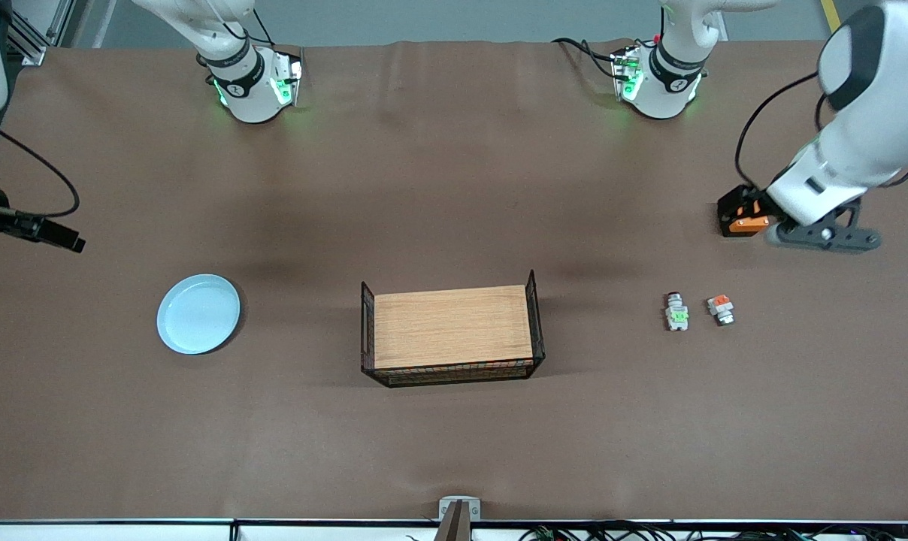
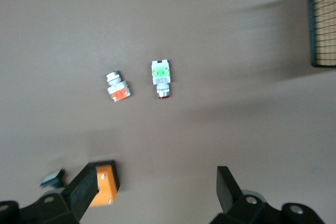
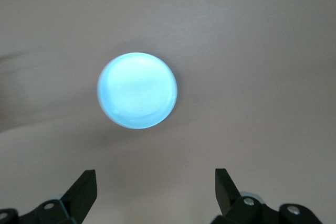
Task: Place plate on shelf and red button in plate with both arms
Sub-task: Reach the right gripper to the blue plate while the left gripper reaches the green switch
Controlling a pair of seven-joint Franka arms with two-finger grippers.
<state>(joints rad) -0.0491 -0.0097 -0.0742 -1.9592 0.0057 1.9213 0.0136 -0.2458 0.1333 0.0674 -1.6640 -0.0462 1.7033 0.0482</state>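
The pale blue plate [image 1: 198,313] lies flat on the table toward the right arm's end, and also shows in the right wrist view [image 3: 137,90]. My right gripper [image 3: 155,190] is open and empty, up in the air short of the plate. The red button [image 1: 676,312], with its green block, lies on its side toward the left arm's end, and also shows in the left wrist view [image 2: 161,77]. My left gripper [image 2: 157,190] is open and empty, high over the table, apart from the red button.
The wooden tray [image 1: 452,327] with black wire ends stands mid-table. A similar white part with an orange-red block [image 1: 721,309] lies beside the red button. A black button part with an orange block [image 1: 740,213] sits farther from the front camera, under the left hand.
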